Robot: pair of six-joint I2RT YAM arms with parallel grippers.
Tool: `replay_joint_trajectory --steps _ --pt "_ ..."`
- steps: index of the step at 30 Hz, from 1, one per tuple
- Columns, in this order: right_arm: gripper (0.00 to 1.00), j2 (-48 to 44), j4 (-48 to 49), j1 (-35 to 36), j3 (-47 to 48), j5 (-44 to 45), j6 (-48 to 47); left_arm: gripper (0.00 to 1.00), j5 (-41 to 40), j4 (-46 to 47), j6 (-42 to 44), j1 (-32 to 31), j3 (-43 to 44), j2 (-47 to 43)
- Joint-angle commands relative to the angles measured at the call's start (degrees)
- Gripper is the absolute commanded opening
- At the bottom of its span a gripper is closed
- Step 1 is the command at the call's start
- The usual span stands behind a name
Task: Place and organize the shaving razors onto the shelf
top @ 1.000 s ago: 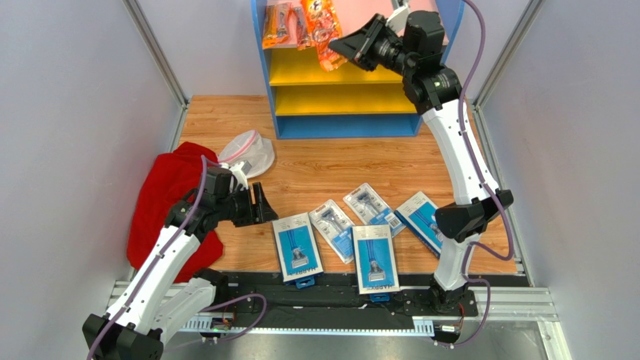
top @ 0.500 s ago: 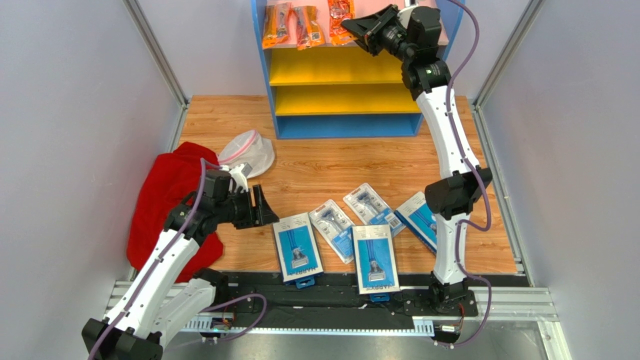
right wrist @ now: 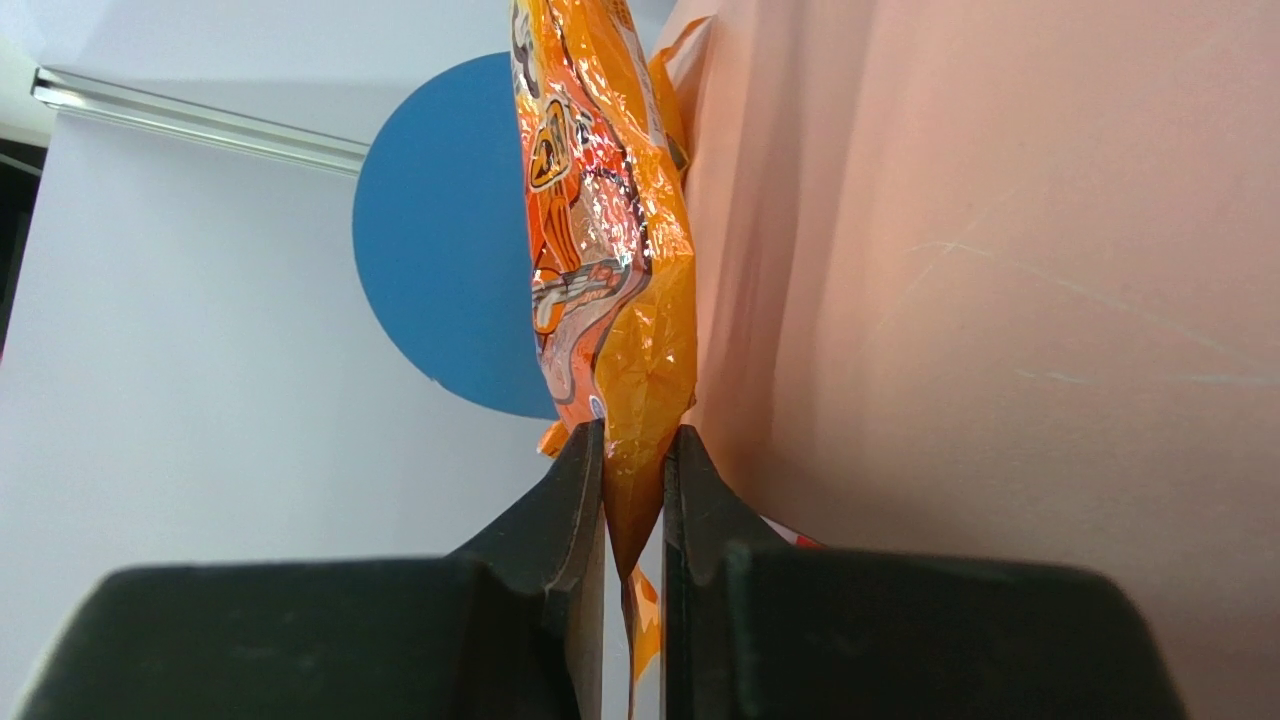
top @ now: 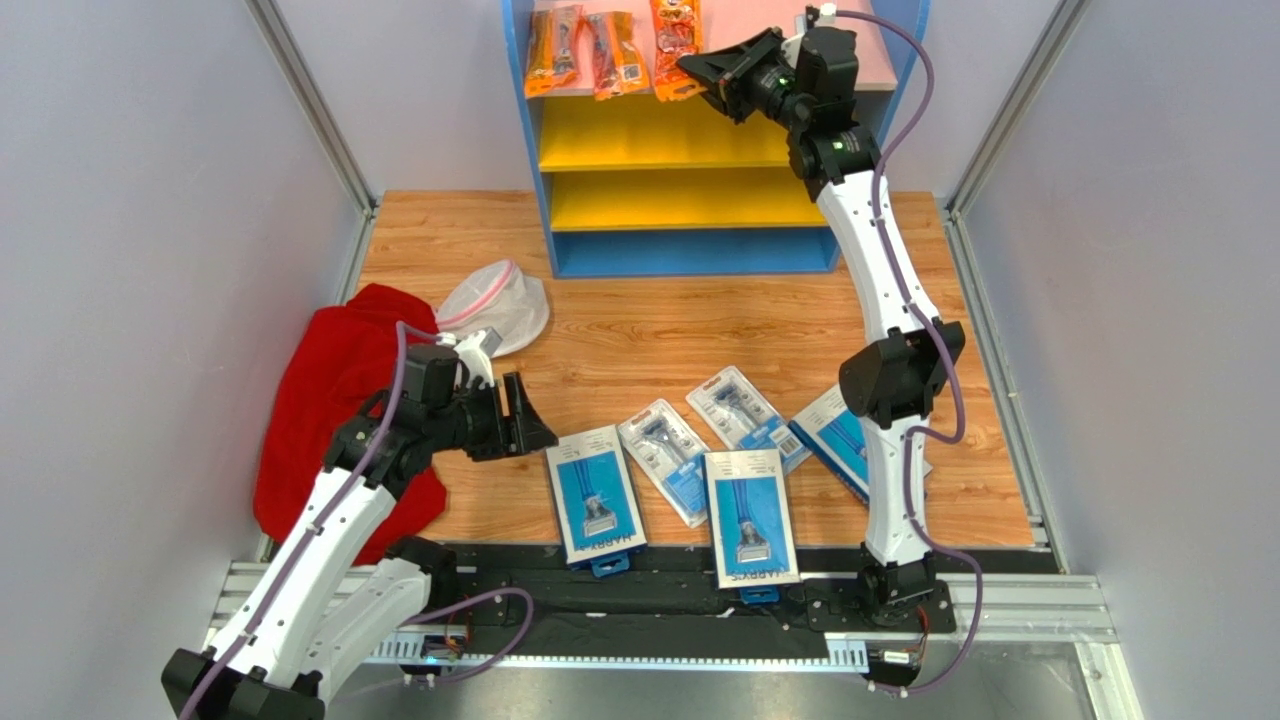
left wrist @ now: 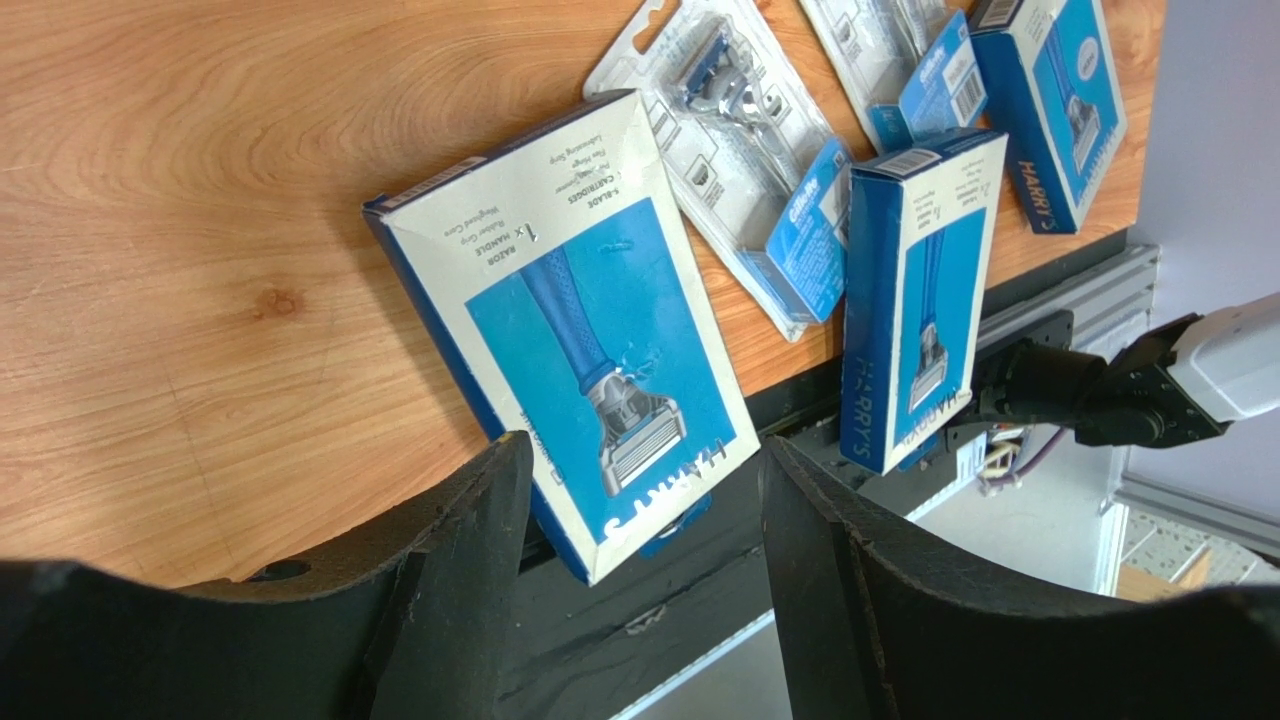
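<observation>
Right gripper (right wrist: 631,450), clamped on an orange packet (right wrist: 609,270), has moved down at the shelf (top: 684,198) top; left gripper (left wrist: 643,473) waits, jaws apart, over the razors (top: 597,492) on the table (top: 661,323).

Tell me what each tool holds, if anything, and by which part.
The right tool pinches the orange snack packet by its near end. The left tool is open above a razor pack, holding nothing.
</observation>
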Motion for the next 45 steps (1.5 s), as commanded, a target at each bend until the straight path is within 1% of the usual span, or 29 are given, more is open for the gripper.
replay_joint_trajectory --steps 1,3,4,8,10,12,13,14,19,21,22,24,25,27,30,34,40,45 --pt "0.06 0.18 1.07 0.09 2.72 0.17 -0.55 0.66 0.55 1.67 -0.36 -0.07 -0.33 -0.37" --pt "0.1 -0.08 -0.76 0.36 2.72 1.66 -1.96 0.65 0.46 1.4 -0.44 -0.07 -0.24 -0.19" --pt "0.14 -0.17 -1.21 0.53 2.64 1.75 -2.83 0.65 0.29 1.32 -0.62 -0.07 -0.24 -0.11" --pt "0.2 -0.17 -0.95 0.71 1.5 0.26 -3.11 0.65 -0.06 1.4 -0.97 -0.07 -0.51 -0.81" --pt "0.27 -0.25 -0.6 0.8 1.49 0.0 -3.02 0.65 -0.07 1.49 -1.06 -0.07 -0.6 -0.9" --pt "0.31 -0.34 -0.16 0.97 1.58 -0.26 -2.93 0.65 -0.15 1.58 -1.15 -0.07 -0.6 -0.81" --pt "0.36 -0.43 -0.16 1.06 1.5 -0.27 -2.84 0.65 0.02 1.58 -1.06 -0.07 -0.6 -0.72" --pt "0.39 -0.52 -0.16 0.97 1.41 -0.27 -2.67 0.65 0.02 1.58 -0.97 -0.07 -0.6 -0.63" --pt "0.43 -1.31 0.19 1.24 0.35 -0.7 -2.84 0.65 0.28 1.75 -0.97 -0.07 -0.68 -0.63" --pt "0.46 -1.84 0.11 1.32 -0.17 -1.06 -2.76 0.65 0.37 1.75 -1.15 -0.07 -0.77 -0.81" --pt "0.5 -2.01 0.02 1.41 -0.35 -1.23 -2.93 0.65 0.46 1.84 -1.15 -0.07 -0.77 -0.89" --pt "0.55 -2.98 -1.55 1.41 -1.57 -1.06 -3.28 0.65 0.72 1.84 -1.06 -0.07 -0.86 -1.07" --pt "0.6 -3.5 -1.74 1.32 -2.28 -0.88 -3.8 0.65 0.99 2.02 -1.15 -0.07 -0.86 -1.07" --pt "0.67 -5.26 -1.83 1.32 -3.86 -0.62 -4.42 0.65 1.25 2.19 -1.06 -0.07 -1.04 -1.25" --pt "0.73 -6.93 -2.62 1.5 -5.27 -0.01 -5.48 0.65 1.69 2.28 -1.15 -0.07 -1.21 -1.51" --pt "0.76 -8.42 -4.11 1.41 -5.88 0.08 -6.53 0.65 1.78 2.55 -1.32 -0.07 -1.39 -1.95" --pt "0.79 -11.23 -2.89 1.5 -9.31 -0.35 -7.15 0.65 2.04 2.9 -1.5 -0.07 -1.74 -2.13" --pt "0.79 -16.24 2.74 1.5 -17.92 -1.41 -7.06 0.64 2.39 3.25 -1.5 -0.15 -1.83 -2.3"
